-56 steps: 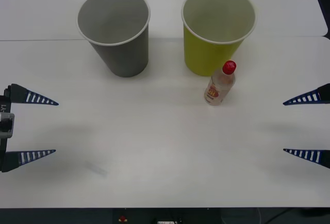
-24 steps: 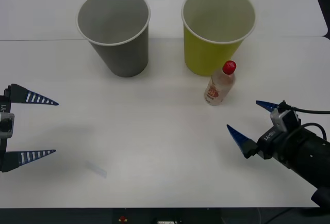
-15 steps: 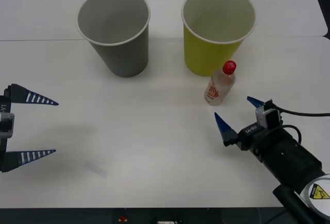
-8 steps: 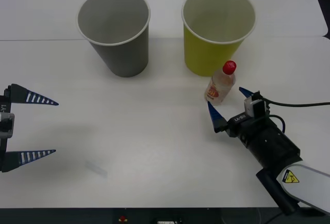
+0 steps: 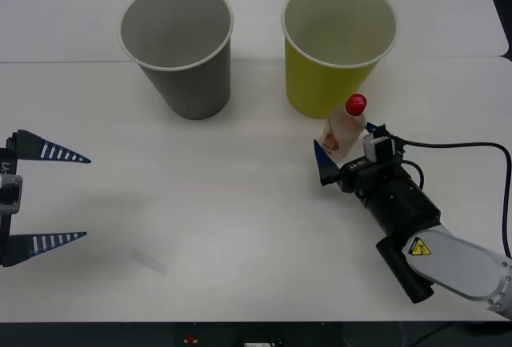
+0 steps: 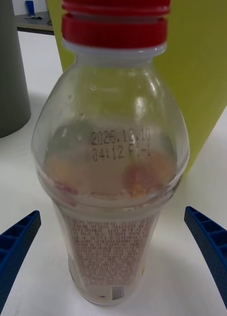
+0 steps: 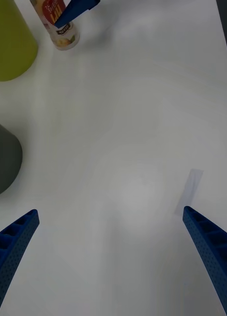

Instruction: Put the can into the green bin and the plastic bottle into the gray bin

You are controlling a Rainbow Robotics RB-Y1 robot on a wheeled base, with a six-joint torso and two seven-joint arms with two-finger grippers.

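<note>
At nine o'clock our left gripper waits spread and empty. The gray bin stands at eleven, the green bin at one. Just below it, upright, the plastic bottle sits between our right gripper's open fingers, apparently untouched. We should close squarely on the body, below the shoulder, before lifting.
</note>
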